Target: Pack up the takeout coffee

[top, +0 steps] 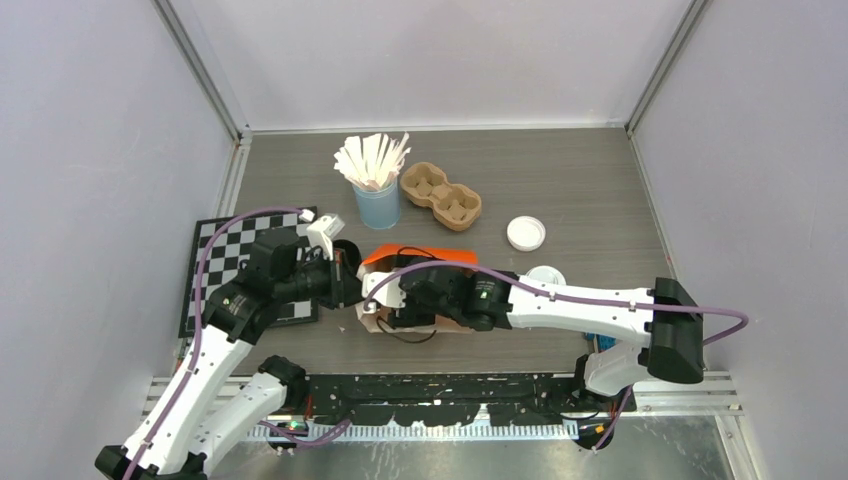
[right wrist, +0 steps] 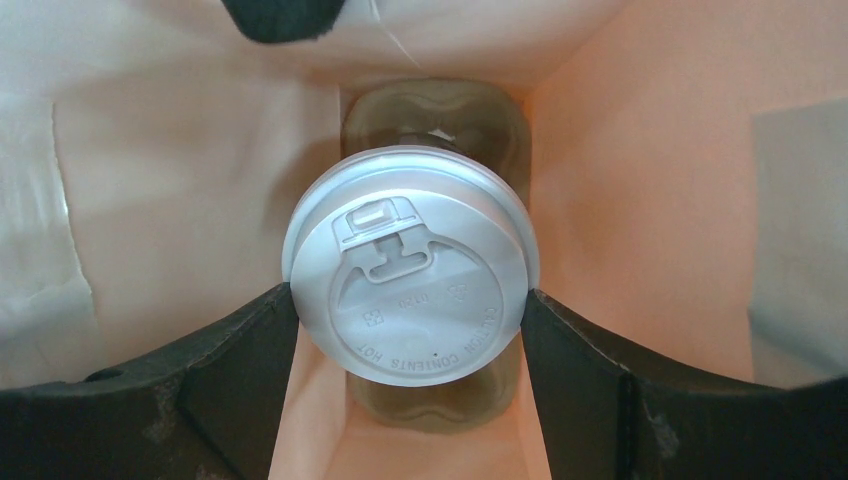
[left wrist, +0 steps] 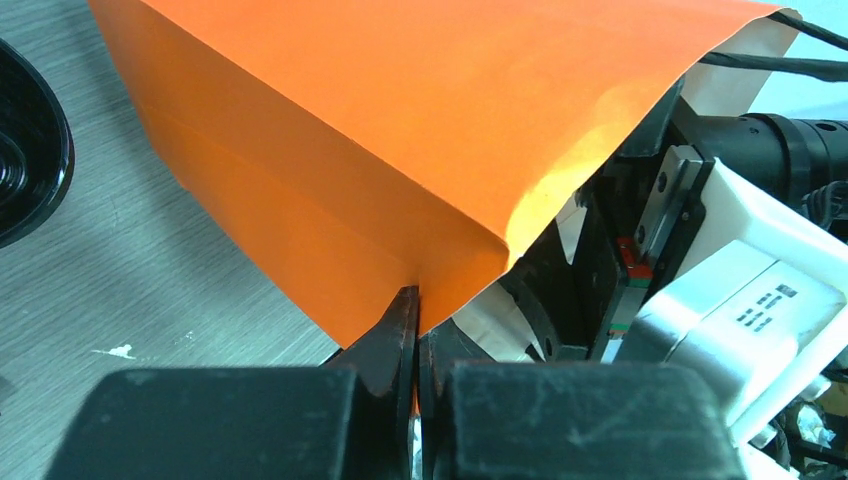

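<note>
The orange bag (top: 420, 257) stands between the two arms. My left gripper (left wrist: 418, 300) is shut on the bag's orange edge (left wrist: 380, 200), pinching the paper at its near corner. My right gripper (right wrist: 408, 300) reaches down inside the bag. Its two dark fingers (right wrist: 250, 350) press both sides of a takeout coffee, whose white lid (right wrist: 410, 265) faces the camera. Under the cup, a brown cup carrier (right wrist: 440, 110) lies on the bag's bottom. From above, my right gripper's fingers and the held cup are hidden by the bag and the wrist (top: 440, 295).
A light-blue cup of white sticks (top: 377, 200) and a brown two-hole carrier (top: 441, 195) stand at the back. A white lid (top: 526, 233) lies right of them; another white round top (top: 546, 273) peeks from behind my right arm. A checkerboard (top: 225, 260) lies left.
</note>
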You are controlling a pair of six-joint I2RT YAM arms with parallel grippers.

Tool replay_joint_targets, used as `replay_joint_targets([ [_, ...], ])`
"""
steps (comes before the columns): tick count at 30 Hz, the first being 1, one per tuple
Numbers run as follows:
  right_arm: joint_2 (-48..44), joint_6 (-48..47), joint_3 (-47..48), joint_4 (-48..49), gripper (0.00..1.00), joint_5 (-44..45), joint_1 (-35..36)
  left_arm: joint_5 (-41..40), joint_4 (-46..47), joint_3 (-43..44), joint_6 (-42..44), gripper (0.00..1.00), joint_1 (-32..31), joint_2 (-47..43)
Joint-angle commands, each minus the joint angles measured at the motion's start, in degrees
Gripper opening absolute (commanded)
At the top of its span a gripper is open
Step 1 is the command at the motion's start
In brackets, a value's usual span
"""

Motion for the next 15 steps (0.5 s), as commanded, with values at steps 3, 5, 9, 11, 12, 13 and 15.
replay_joint_targets([
  [3,1.6,-1.4,-0.4,7.8,0.70,-0.1,-0.1,2.6,-0.5,0.0,0.0,0.00,0.0,-1.6],
  [5,1.5,-1.6,-0.8,8.0,0.70,0.4,-0.1,1.8,-1.3,0.4,0.0,0.00,0.0,-1.4],
  [9,-0.8,-1.1,-2.7,7.1,0.70,0.7,-0.4,1.1,-1.4,1.0,-0.1,0.00,0.0,-1.0],
  [11,-1.8,-1.2,-3.9,6.9,0.71,-0.4,-0.9,1.2,-1.2,1.1,-0.1,0.00,0.0,-0.7],
  [12,-2.1,-1.4,-3.7,6.0,0.71,-0.3,-0.9,1.2,-1.1,1.3,-0.1,0.00,0.0,-0.6],
  [13,-2.4,-1.8,-3.2,5.1,0.71,-0.5,-0.9,1.2,-1.2,1.4,0.0,0.00,0.0,-0.5],
  [15,-3.2,-3.0,-2.5,4.3,0.71,-0.7,-1.1,1.1,-1.2,1.4,0.2,0.00,0.0,-0.3],
])
